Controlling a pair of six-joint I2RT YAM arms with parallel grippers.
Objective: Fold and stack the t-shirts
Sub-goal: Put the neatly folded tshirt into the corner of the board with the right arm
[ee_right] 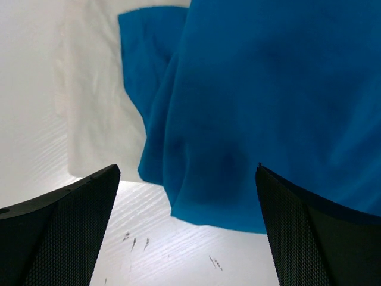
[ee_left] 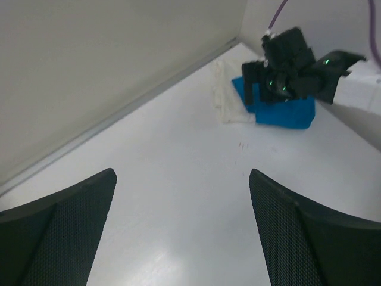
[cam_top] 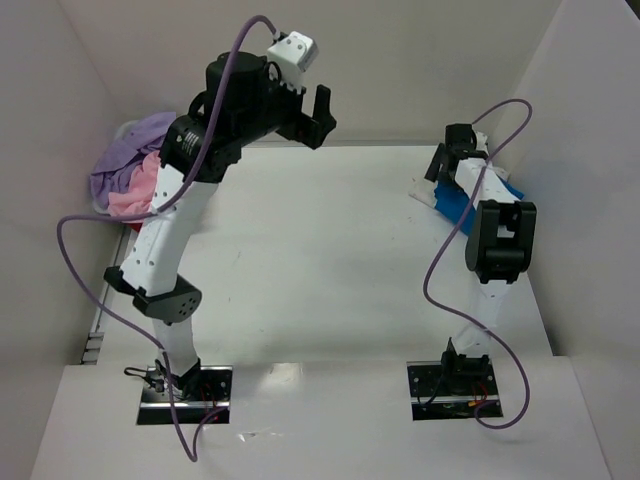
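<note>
A bright blue t-shirt (cam_top: pixel 457 207) lies folded on a white t-shirt (cam_top: pixel 424 191) at the table's back right. In the right wrist view the blue shirt (ee_right: pixel 268 101) covers most of the white one (ee_right: pixel 95 107). My right gripper (cam_top: pixel 441 168) hovers just above the near-left edge of this stack, open and empty (ee_right: pixel 187 179). My left gripper (cam_top: pixel 320 115) is raised high over the back middle of the table, open and empty (ee_left: pixel 183 179). Its camera shows the blue shirt (ee_left: pixel 286 112), the white shirt (ee_left: pixel 228 98) and the right gripper (ee_left: pixel 271 74). Lavender (cam_top: pixel 135 150) and pink (cam_top: pixel 135 190) shirts lie heaped at the back left.
The heap sits at the table's left edge, with a bit of dark red cloth (cam_top: pixel 134 228) under it. A white slatted strip (cam_top: pixel 93 335) runs along the left edge. Walls close the back and both sides. A purple cable (cam_top: pixel 70 260) hangs from each arm.
</note>
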